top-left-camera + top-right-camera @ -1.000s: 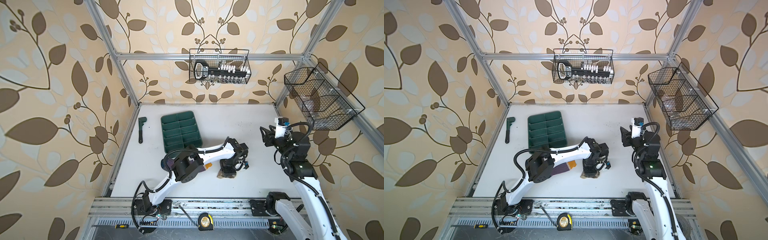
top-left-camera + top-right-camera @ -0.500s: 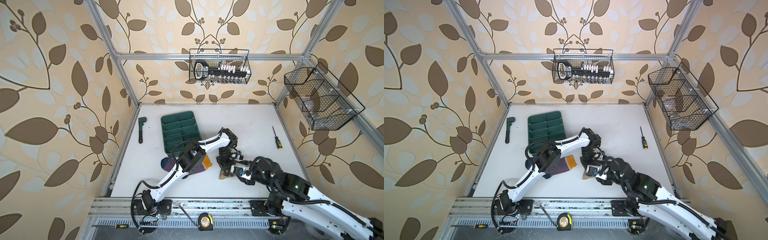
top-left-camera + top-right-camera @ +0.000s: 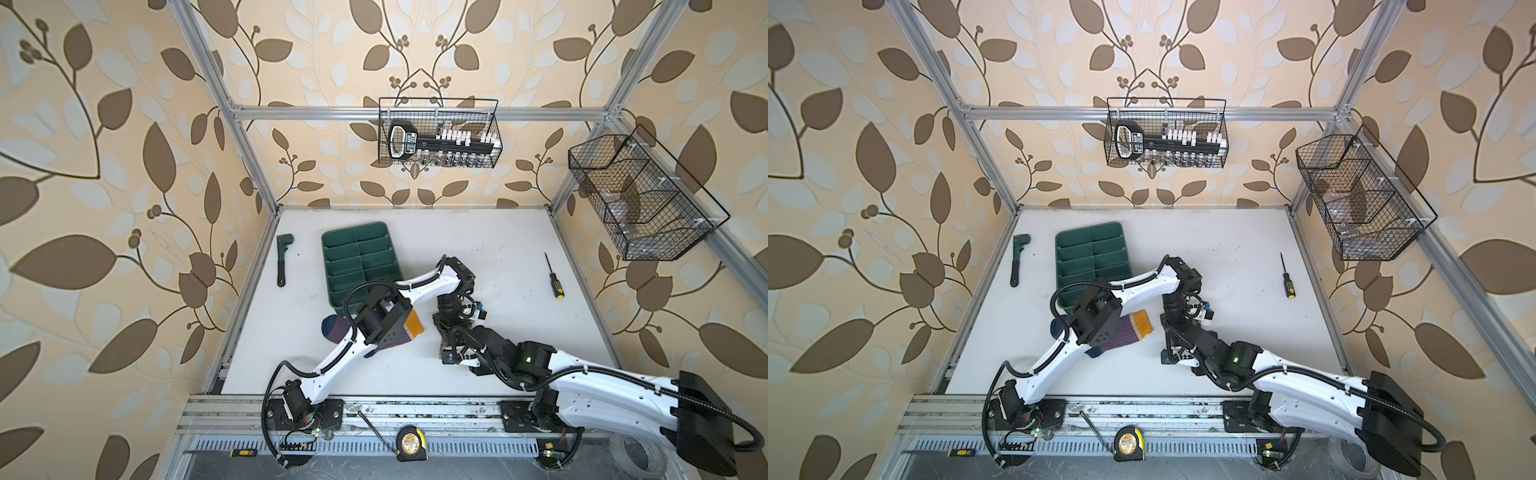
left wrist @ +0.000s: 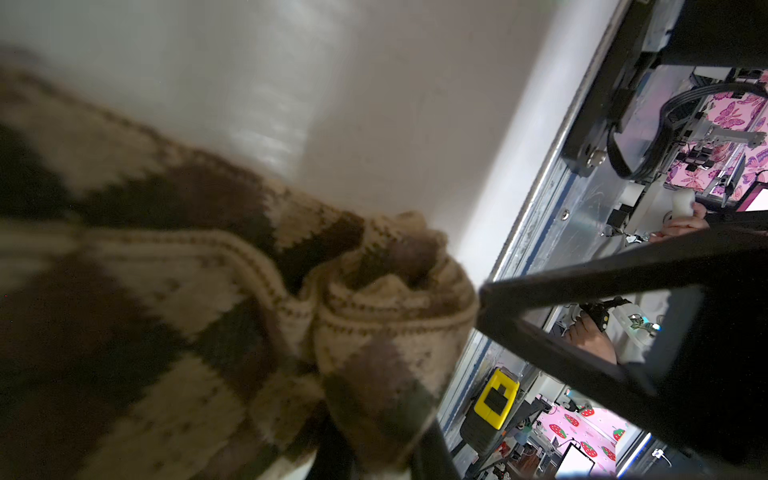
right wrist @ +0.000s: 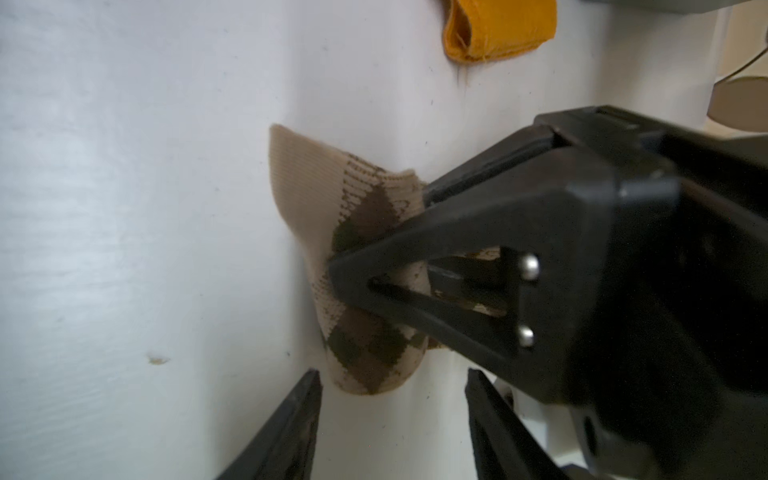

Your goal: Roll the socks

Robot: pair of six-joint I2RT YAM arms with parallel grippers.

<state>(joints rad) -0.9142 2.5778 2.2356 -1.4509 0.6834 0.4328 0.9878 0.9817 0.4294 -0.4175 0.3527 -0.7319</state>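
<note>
R pincer (image 5: 392,374) is open wide, low over table (image 5: 124,208); argyle sock's (image 5: 316,187) rounded end sits right at the gap btwn its tips. L pincer (image 5: 376,232) just beyond, clamped narrow on same sock, fabric bunched up. Purple sock (image 3: 1125,332) w/ yellow cuff lies flat nearby, partly under L arm. Farther back: green tray (image 3: 1092,253), wrench (image 3: 1016,259) beside it, screwdriver (image 3: 1285,276) well apart on R side.

White-shelled left arm (image 3: 428,286) and right arm (image 3: 615,379) have boxy black joints (image 3: 384,318).
</note>
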